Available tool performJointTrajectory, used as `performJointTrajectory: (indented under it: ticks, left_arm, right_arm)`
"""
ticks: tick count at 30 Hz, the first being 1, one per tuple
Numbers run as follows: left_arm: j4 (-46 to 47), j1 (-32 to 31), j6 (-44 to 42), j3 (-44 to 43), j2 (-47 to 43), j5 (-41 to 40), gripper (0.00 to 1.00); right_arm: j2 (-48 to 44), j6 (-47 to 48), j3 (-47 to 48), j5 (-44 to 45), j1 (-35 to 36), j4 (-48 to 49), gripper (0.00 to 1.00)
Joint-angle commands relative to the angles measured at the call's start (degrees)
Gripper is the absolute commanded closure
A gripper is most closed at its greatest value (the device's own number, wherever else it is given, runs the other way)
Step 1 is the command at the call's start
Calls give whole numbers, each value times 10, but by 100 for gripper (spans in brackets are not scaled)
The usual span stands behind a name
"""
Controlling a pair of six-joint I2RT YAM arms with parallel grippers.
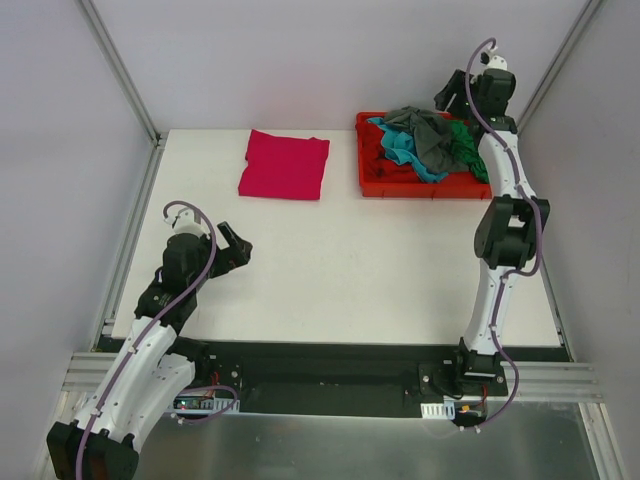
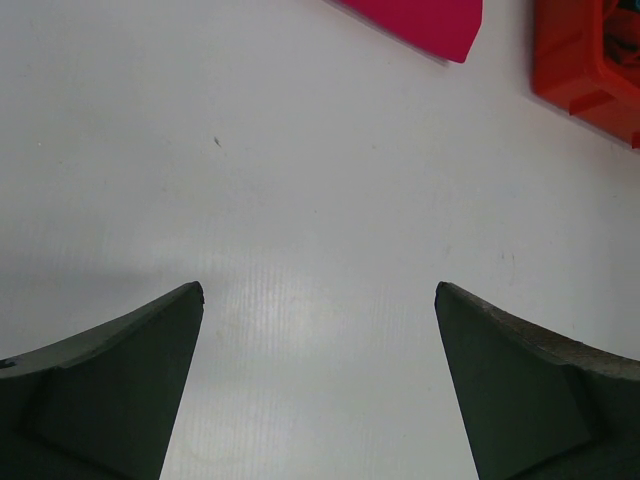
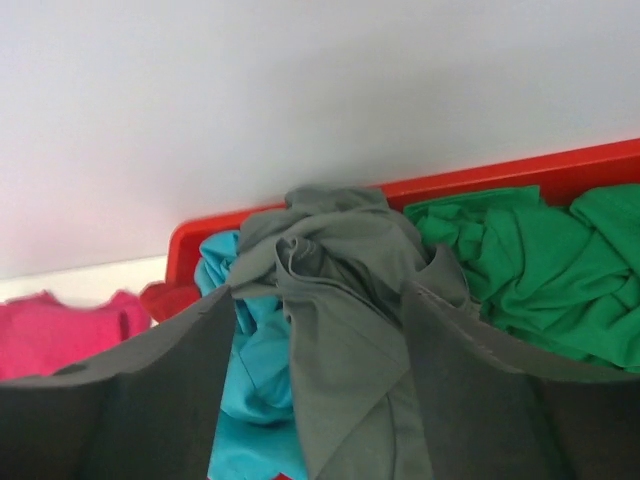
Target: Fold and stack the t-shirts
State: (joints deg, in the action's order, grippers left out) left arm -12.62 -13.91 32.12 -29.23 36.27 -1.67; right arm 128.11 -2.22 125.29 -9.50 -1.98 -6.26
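A folded magenta-pink t-shirt (image 1: 283,165) lies flat at the back of the white table; its corner shows in the left wrist view (image 2: 420,20). A grey t-shirt (image 1: 428,128) is heaped on teal-blue (image 1: 405,150), green (image 1: 468,148) and red (image 1: 373,150) shirts in the red tray (image 1: 400,188). My right gripper (image 1: 452,95) hovers over the tray's far side, open, its fingers either side of the grey shirt (image 3: 340,250). The teal-blue shirt (image 3: 255,370) and green shirt (image 3: 530,250) lie beside it. My left gripper (image 1: 238,245) is open and empty above bare table (image 2: 318,290).
Metal frame rails run along the table's left edge (image 1: 135,235) and up the back corners. White walls close in on the back and sides. The tray's corner (image 2: 580,60) shows at the upper right of the left wrist view.
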Motion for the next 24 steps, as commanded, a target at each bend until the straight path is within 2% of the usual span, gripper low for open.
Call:
performJointTrajectory:
  ticks: [1, 10, 11, 12, 14, 16, 24]
  left_arm:
    - [21, -3, -1, -6, -4, 9, 1]
    - [21, -2, -5, -5, -3, 4, 1]
    - [21, -3, -5, -5, -4, 4, 1]
    - [21, -3, -5, -5, -4, 4, 1]
    - [21, -3, -5, -4, -6, 4, 1]
    - [21, -3, -5, -5, -9, 7, 1]
    - [21, -3, 0, 0, -27, 16, 1]
  right_arm:
    - [27, -9, -12, -28, 15, -17, 24]
    - [122, 7, 57, 11, 30, -84, 21]
    - [123, 9, 60, 14, 30, -89, 28]
    - [122, 9, 58, 19, 30, -89, 40]
    - [110, 5, 51, 35, 30, -89, 75]
    - [88, 6, 45, 35, 30, -82, 89]
    - [-31, 41, 53, 62, 25, -81, 89]
